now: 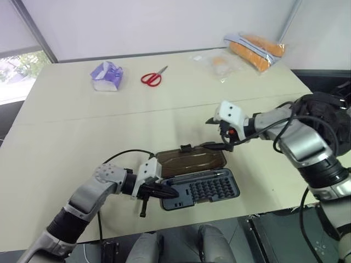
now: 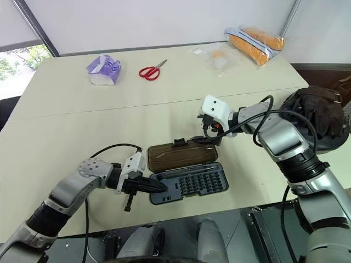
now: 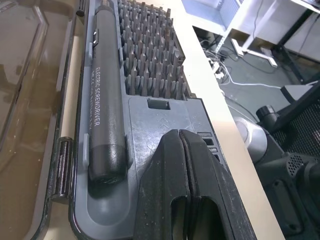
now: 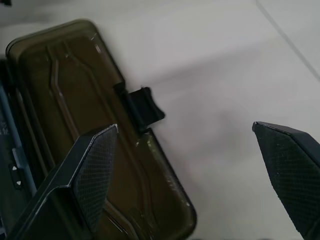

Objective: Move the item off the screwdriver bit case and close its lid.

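Near the front edge of the tabletop [image 1: 66, 137] the screwdriver bit case [image 1: 200, 190] is seen lying open, with rows of small bits and a dark electric screwdriver [image 3: 106, 100] seated in the tray. The lid [image 1: 189, 160] is folded back flat on the tabletop behind the tray, with its small black latch [image 4: 142, 107] on the far long edge. Nothing is seen on top of the case. The black bag [image 2: 320, 118] is placed off to the right, at the right end of the tabletop behind the right arm, well apart from the case.

The left tool [image 1: 171, 192] is seen with fingers pressed together, closed on nothing, its tip over the left end of the tray; touching cannot be told. The right tool [image 1: 222, 134] is held above the right far corner of the lid, fingers [image 4: 95, 165] spread wide apart, with nothing between them.

Farther back, red-handled scissors [image 1: 153, 78] and a purple and white packet [image 1: 107, 76] are laid near the far left of the tabletop. An orange plastic-wrapped package [image 1: 255, 49] and a clear bag [image 1: 219, 64] are laid at the far right corner.
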